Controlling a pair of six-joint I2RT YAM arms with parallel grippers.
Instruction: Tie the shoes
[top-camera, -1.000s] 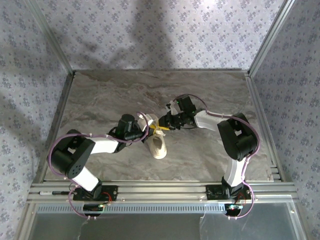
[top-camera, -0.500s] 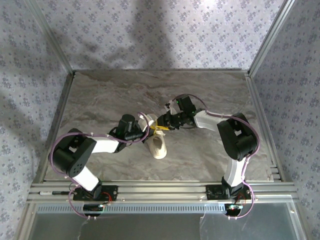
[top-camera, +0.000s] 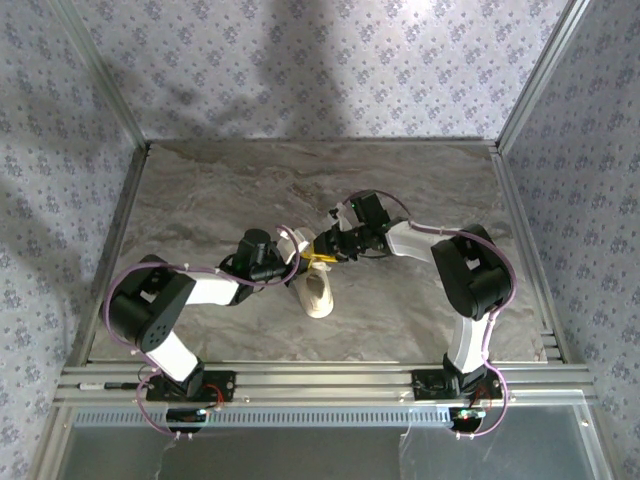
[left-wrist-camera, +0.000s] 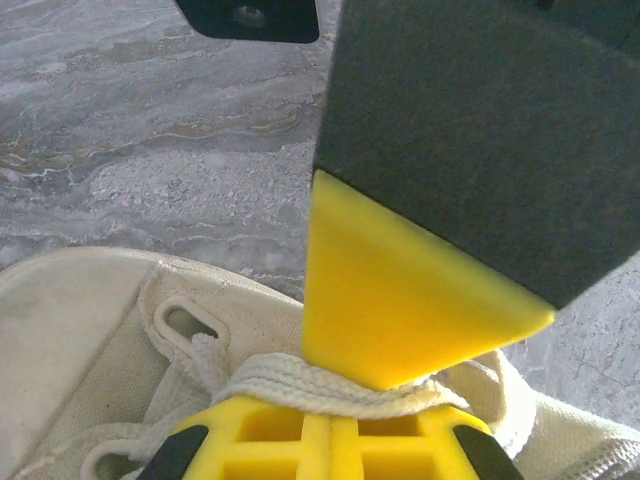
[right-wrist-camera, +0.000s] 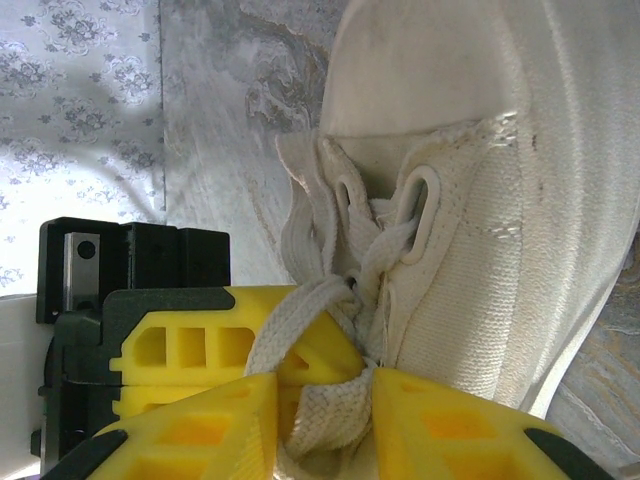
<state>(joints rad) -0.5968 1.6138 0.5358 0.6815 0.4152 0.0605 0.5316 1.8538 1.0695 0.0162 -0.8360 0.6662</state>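
Right gripper (top-camera: 325, 247), open around flat white lace (right-wrist-camera: 300, 300), now sits closer to cream canvas sneaker (top-camera: 318, 293). Left gripper (top-camera: 300, 258) is shut. Knot remains unformed.

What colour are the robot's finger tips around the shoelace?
Bright yellow fingertips, clearest in the right wrist view, open on either side of the white woven lace.

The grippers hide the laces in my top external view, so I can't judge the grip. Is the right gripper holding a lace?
Observer: Not yet. The right wrist view shows the right gripper still open, with a white lace between its yellow fingertips, close to the sneaker.
Operator: And the left gripper?
Observer: The left wrist view shows a lace strand lying between a yellow wedge tip and a gridded yellow finger; the left gripper is shut.
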